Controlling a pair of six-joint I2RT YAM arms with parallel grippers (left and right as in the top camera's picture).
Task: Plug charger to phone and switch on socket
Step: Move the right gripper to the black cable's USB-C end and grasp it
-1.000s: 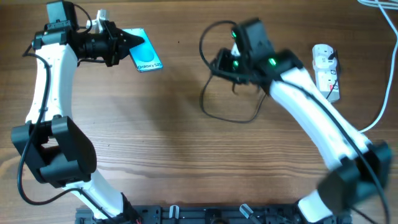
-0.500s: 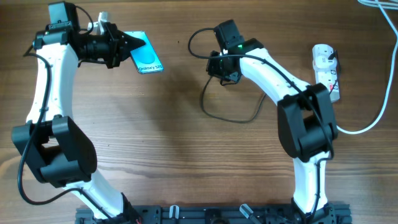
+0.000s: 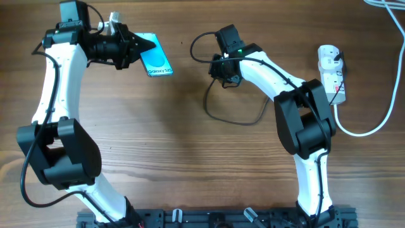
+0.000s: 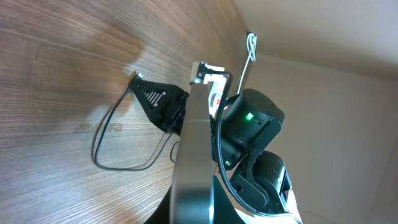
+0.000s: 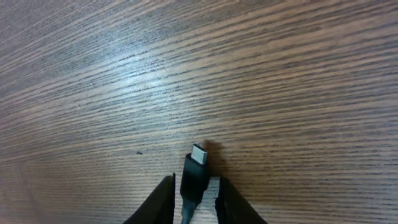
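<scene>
Overhead, our left gripper [image 3: 147,44] is closed on the phone [image 3: 159,62], holding it tilted above the surface [image 3: 190,171]. Our right gripper [image 3: 220,68] is closing on the charger [image 3: 206,104] well apart from it, and the socket [image 3: 331,75] lies far off to that gripper's side. The left wrist view shows the phone edge-on in our grasp. The right wrist view shows the connector tip just ahead of the closing fingers [image 5: 163,198]. We judge that plugging in and switching on are both left to do.

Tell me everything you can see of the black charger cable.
The charger is a thin black cable, rubbery-looking, lying in a loose loop on the wooden table. One end is a black plug with a small metallic tip, lying between the still-open fingers of the right end effector, pointing away from it, close over the wood.
</scene>
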